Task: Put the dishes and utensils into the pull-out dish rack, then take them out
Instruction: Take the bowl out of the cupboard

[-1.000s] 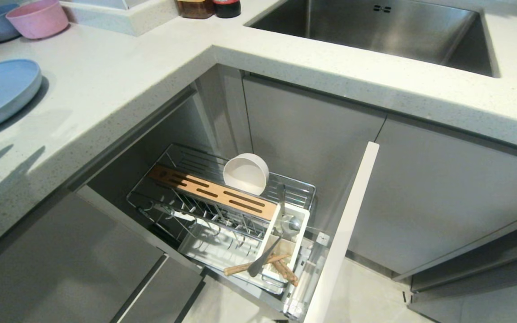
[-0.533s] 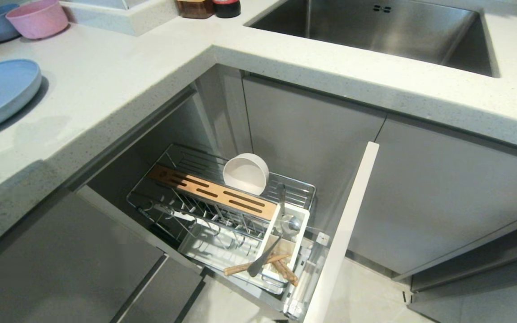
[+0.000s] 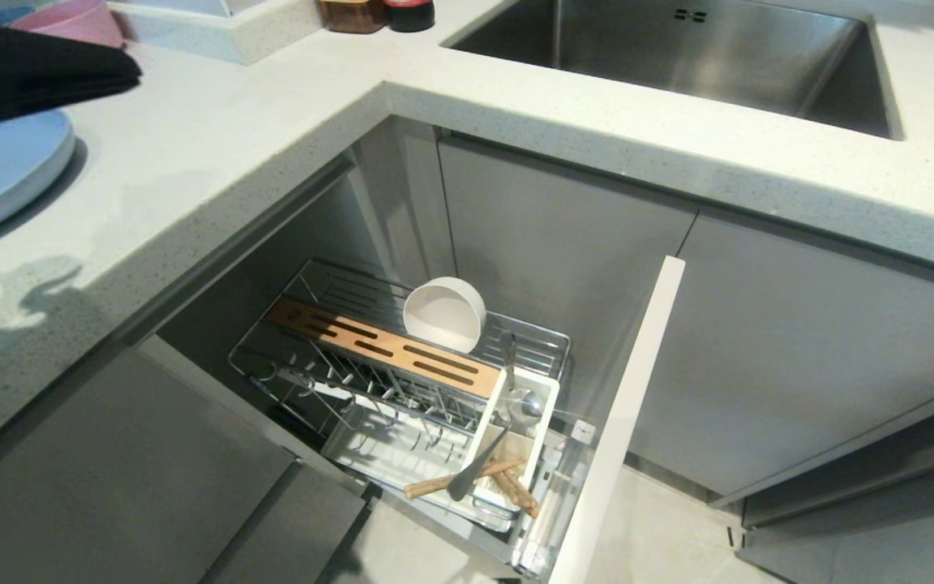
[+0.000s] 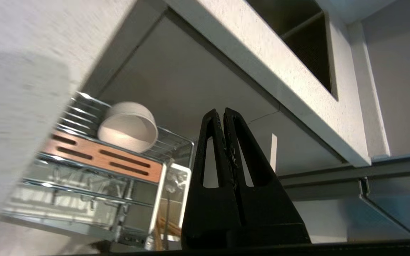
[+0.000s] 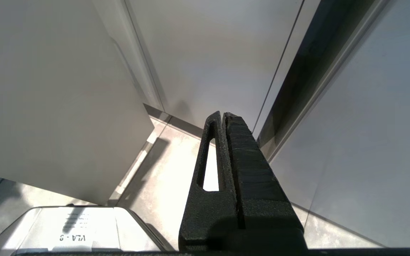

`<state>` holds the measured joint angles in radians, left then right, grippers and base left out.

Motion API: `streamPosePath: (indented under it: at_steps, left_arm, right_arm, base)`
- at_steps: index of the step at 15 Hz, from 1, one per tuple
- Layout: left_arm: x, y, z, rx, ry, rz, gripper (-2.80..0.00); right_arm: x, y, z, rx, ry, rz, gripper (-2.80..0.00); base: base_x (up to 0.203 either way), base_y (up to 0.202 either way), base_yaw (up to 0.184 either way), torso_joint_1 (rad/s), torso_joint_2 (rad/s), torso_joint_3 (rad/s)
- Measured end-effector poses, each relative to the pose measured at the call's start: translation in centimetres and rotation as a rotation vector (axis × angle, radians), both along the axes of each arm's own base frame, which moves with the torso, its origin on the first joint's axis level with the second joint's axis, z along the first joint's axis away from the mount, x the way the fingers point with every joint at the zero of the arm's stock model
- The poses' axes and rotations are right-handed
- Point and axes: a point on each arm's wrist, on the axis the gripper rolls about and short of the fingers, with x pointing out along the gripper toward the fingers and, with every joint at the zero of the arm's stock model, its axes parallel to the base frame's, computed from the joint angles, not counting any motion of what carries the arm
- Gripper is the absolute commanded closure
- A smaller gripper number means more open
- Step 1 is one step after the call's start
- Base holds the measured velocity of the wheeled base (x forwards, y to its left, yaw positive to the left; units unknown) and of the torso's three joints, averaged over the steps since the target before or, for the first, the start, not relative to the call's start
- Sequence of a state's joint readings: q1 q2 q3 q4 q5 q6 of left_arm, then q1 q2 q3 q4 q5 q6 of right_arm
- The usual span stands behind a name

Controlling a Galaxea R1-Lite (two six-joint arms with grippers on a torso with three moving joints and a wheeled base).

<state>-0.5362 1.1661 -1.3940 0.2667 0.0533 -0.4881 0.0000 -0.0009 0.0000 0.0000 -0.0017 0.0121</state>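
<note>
End effector [image 4: 222, 112] of left arm — fingers pressed together, empty — level above light-blue plate [image 3: 5, 174].

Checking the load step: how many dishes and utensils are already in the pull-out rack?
At least 4 items: the cream bowl on its side behind the wooden strip; the spoon, a dark utensil and the chopsticks in the white caddy. The blue plate sits on the counter, partly hidden.

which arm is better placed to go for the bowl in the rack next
Left, probably. The left gripper, jaws shut and empty, is above the counter, facing the cream bowl in the rack. The right gripper faces cabinet fronts and floor.
</note>
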Motion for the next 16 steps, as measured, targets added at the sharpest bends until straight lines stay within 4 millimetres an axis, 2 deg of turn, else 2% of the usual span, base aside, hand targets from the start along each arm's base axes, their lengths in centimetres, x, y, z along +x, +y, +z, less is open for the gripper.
streamPosePath:
  at_steps: [4,6,10,16]
  left_arm:
    - [1.6,-3.6,-2.5,0.062,0.093,-0.087,0.0]
    - [2.6,-5.0,-3.7,0.099,0.139,-0.071,0.0]
    - [4.8,-8.3,-6.1,0.158,0.229,0.025,0.0]
    - [8.0,-12.4,-9.4,0.13,0.333,0.249,0.0]
  right_arm:
    - [0.0,0.0,0.0,0.0,0.0,0.0,0.0]
    - [0.0,0.0,0.0,0.0,0.0,0.0,0.0]
    - [0.0,0.0,0.0,0.0,0.0,0.0,0.0]
    - [0.0,0.0,0.0,0.0,0.0,0.0,0.0]
  base:
    - [0.0,0.0,0.0,0.0,0.0,0.0]
    - [0.0,0.0,0.0,0.0,0.0,0.0]
    - [0.0,0.0,0.0,0.0,0.0,0.0]
    - [0.0,0.0,0.0,0.0,0.0,0.0]
